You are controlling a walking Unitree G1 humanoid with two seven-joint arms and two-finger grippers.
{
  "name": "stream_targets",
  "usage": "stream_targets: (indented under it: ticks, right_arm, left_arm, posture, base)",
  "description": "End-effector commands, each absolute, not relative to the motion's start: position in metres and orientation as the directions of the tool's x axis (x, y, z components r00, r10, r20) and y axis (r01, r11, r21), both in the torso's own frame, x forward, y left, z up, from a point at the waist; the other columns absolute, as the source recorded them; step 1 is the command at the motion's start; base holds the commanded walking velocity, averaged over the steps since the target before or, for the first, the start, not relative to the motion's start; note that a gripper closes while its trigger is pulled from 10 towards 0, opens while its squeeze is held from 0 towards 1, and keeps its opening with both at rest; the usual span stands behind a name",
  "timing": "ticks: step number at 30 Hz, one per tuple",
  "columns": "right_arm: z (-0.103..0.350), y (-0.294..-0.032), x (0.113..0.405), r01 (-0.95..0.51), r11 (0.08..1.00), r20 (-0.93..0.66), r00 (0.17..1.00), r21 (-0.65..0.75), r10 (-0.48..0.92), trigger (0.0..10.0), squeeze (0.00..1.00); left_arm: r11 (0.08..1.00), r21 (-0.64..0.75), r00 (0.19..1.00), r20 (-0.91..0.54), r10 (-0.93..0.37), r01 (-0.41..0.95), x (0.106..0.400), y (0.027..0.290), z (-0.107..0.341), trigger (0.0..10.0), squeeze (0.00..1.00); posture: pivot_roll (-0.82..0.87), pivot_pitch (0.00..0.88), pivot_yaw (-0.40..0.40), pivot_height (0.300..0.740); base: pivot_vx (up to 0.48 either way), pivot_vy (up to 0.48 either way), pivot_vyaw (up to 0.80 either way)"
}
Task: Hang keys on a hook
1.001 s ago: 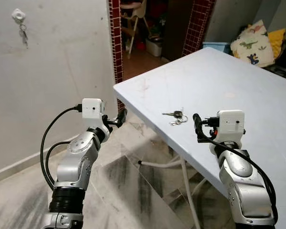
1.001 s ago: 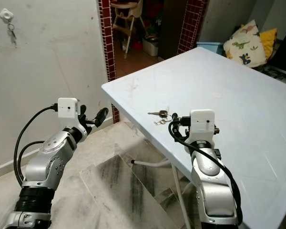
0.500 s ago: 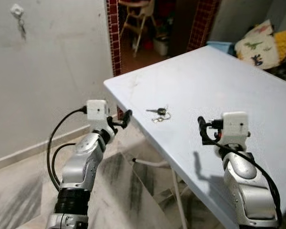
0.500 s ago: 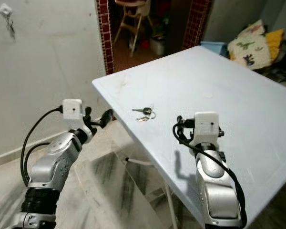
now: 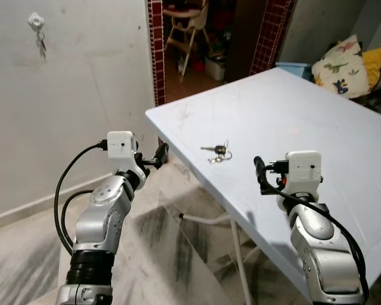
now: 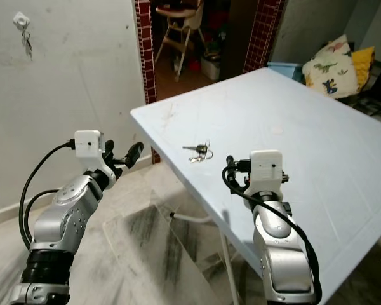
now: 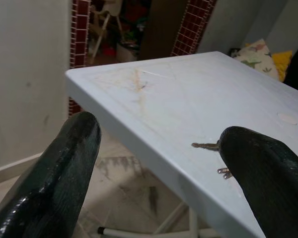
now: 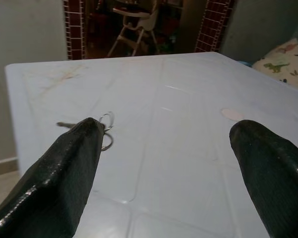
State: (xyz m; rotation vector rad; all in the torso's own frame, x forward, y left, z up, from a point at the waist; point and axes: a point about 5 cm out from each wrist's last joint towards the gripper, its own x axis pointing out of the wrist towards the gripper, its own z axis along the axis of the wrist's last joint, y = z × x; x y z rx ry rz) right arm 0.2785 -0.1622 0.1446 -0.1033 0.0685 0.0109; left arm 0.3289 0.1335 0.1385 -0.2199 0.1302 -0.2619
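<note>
Nothing is done yet: the small metal keys (image 5: 218, 152) lie on the white plastic table (image 5: 317, 121), both grippers released and empty, the right gripper (image 8: 164, 163) near them, the left gripper (image 7: 159, 158) beside the table edge, the white wall hook (image 5: 35, 21) well apart.

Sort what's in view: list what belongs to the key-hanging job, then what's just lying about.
For the job:
- keys on the white table
- wall hook, with keys already hanging from it
- right gripper, open
- left gripper, open

Lying about:
- dinosaur cushion
- yellow cushion
- high chair
</note>
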Motion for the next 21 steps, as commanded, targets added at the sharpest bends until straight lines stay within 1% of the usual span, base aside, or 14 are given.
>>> stream_targets:
  ticks: [1, 12, 21]
  right_arm:
    - [0.1492, -0.164, 0.2793, -0.005, 0.995, -0.055, 0.998, -0.1, 0.0, 10.0, 0.0]
    - [0.1494, -0.1628, 0.2793, -0.013, 0.995, -0.055, 0.998, -0.099, 0.008, 10.0, 0.0]
    - [0.1429, -0.1629, 0.2749, -0.03, 0.994, -0.088, 0.996, -0.103, 0.021, 10.0, 0.0]
  left_arm:
    - [0.941, -0.229, 0.957, -0.092, -0.276, 0.249, 0.3299, 0.1322, 0.1418, 10.0, 0.0]
    - [0.94, -0.232, 0.955, -0.099, -0.28, 0.252, 0.3298, 0.1315, 0.1409, 10.0, 0.0]
    - [0.94, -0.23, 0.953, -0.11, -0.284, 0.253, 0.3273, 0.1308, 0.1383, 10.0, 0.0]
  posture:
    - [0.05, 0.0, -0.023, 0.74]
    - [0.05, 0.0, -0.024, 0.74]
    - [0.05, 0.0, -0.025, 0.74]
  base:
    - [0.33, 0.0, 0.0]
    - [0.34, 0.0, 0.0]
    - [0.336, 0.0, 0.0]
